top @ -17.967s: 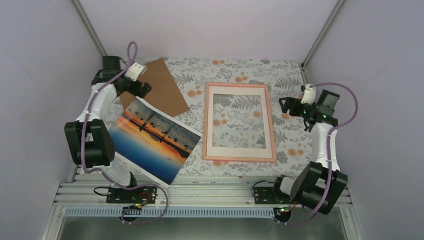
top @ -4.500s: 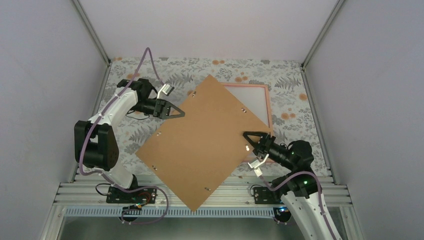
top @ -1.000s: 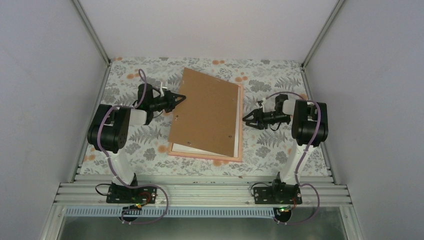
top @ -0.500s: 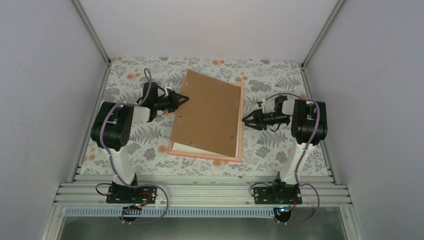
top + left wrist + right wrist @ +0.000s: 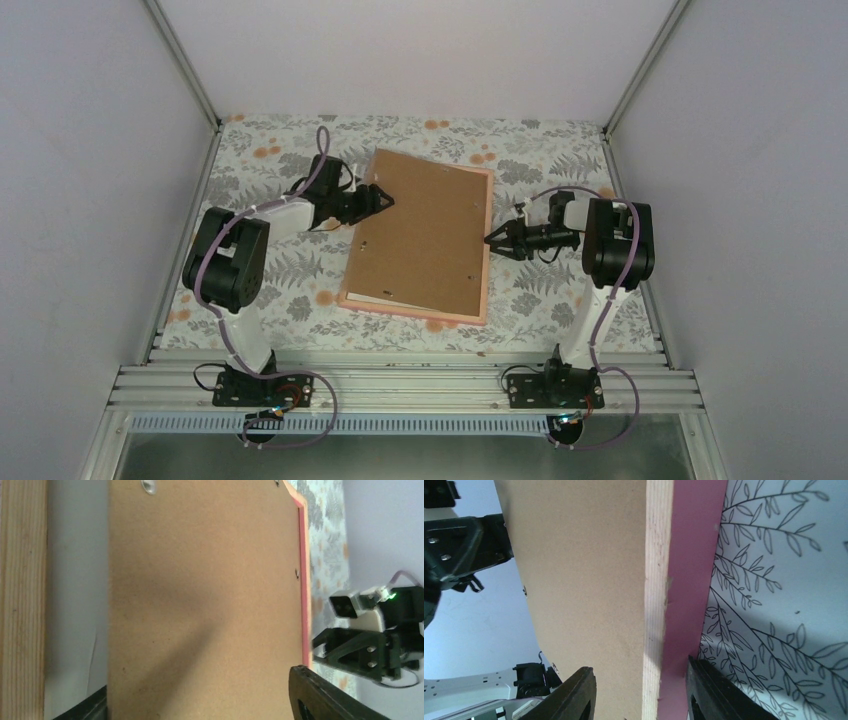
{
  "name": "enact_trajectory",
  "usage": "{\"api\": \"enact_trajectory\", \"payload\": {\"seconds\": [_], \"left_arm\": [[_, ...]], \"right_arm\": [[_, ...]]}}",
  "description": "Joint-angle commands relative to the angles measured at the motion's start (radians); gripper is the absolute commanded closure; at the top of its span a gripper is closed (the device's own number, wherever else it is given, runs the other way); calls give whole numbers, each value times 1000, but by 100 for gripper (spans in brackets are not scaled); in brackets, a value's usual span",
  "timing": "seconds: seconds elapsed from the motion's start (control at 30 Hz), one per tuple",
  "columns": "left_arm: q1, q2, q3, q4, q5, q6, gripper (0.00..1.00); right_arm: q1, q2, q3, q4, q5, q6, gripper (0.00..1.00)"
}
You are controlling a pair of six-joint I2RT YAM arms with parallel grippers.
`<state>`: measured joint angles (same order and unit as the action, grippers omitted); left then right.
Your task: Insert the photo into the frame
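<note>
The pink frame [image 5: 486,262] lies face down on the table. The brown backing board [image 5: 425,235] rests on it, almost square with it. The photo is hidden under the board. A thin white sheet edge [image 5: 372,296] shows at the board's near left. My left gripper [image 5: 383,200] is open, its tips over the board's left edge. In the left wrist view [image 5: 200,692] the board [image 5: 200,580] fills the space between the jaws, with the frame's rail [image 5: 302,580] beyond. My right gripper [image 5: 490,240] is open, its jaws straddling the frame's right rail [image 5: 694,555] and the board's edge [image 5: 584,555].
The floral tablecloth [image 5: 560,290] covers the table. Grey walls close in left, right and behind. An aluminium rail [image 5: 400,385] with both arm bases runs along the near edge. The right arm's elbow [image 5: 618,240] stands right of the frame.
The board has swung and slid right and now lies nearly in line with the frame. My left gripper has moved right over the board's left edge. My right gripper has moved down onto the frame's right rail.
</note>
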<state>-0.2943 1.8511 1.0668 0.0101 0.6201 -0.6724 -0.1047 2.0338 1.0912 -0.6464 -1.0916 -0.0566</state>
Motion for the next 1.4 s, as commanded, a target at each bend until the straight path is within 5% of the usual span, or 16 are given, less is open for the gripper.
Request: {"api": "enact_trajectory", "payload": {"seconds": [0.0,0.1,0.33,0.6,1.0,1.13,1.37], "left_arm": [[-71,-77,107,-206,-170,182,15],[-119,-82,161,-312,-282,295,0],[-187,-80,241,-505,-523,459,0],[-187,-62,263,-614,-593,540,0],[0,-245,115,-527,-328,686,0],[2,-295,42,-537,-278,808,0],[-6,-261,-75,-512,-279,794,2]], "right_arm": [[6,-9,12,20,11,2,54],[-1,-32,32,18,30,-1,52],[-10,-127,102,16,105,-29,49],[-9,-206,133,27,140,-33,33],[208,-257,195,54,180,-110,22],[331,-239,191,102,182,-81,22],[523,-127,200,244,212,43,30]]}}
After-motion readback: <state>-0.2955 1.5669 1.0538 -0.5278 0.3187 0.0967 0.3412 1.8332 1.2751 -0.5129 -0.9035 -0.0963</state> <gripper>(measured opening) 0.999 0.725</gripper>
